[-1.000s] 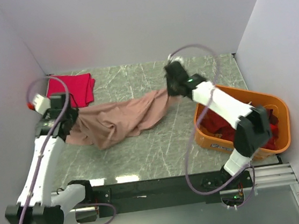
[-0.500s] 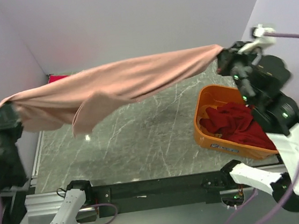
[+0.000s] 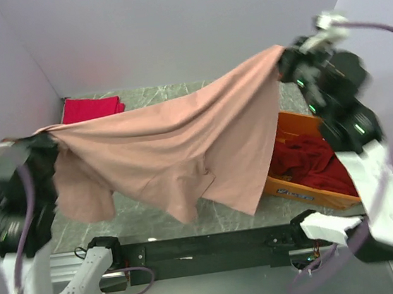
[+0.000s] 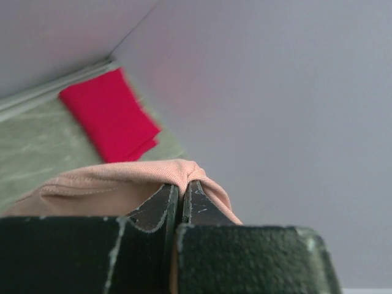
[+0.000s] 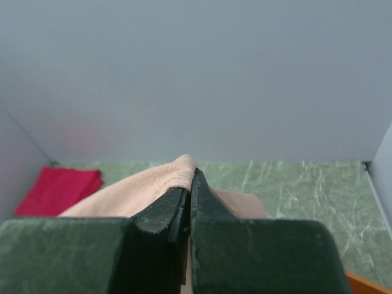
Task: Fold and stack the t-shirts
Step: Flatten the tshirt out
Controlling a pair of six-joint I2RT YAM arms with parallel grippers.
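The dusty-pink t-shirt [image 3: 182, 148] hangs spread in the air above the table, held by both grippers. My left gripper [image 3: 48, 139] is shut on its left corner [image 4: 153, 174]. My right gripper [image 3: 284, 59] is shut on its right corner [image 5: 165, 177], higher up. The cloth sags toward the near edge. A folded crimson-pink t-shirt [image 3: 91, 108] lies at the far left of the table; it also shows in the left wrist view [image 4: 110, 116] and in the right wrist view [image 5: 58, 187]. Dark red t-shirts [image 3: 312, 162] lie in the tub.
An orange plastic tub [image 3: 308, 192] stands at the right of the green marbled table [image 3: 176, 92], partly behind the hanging cloth. Grey walls close in the left, back and right sides.
Both arms lifted the pink t-shirt off the table. It went from a bunched strip to an open sheet, and now hangs lower at the front.
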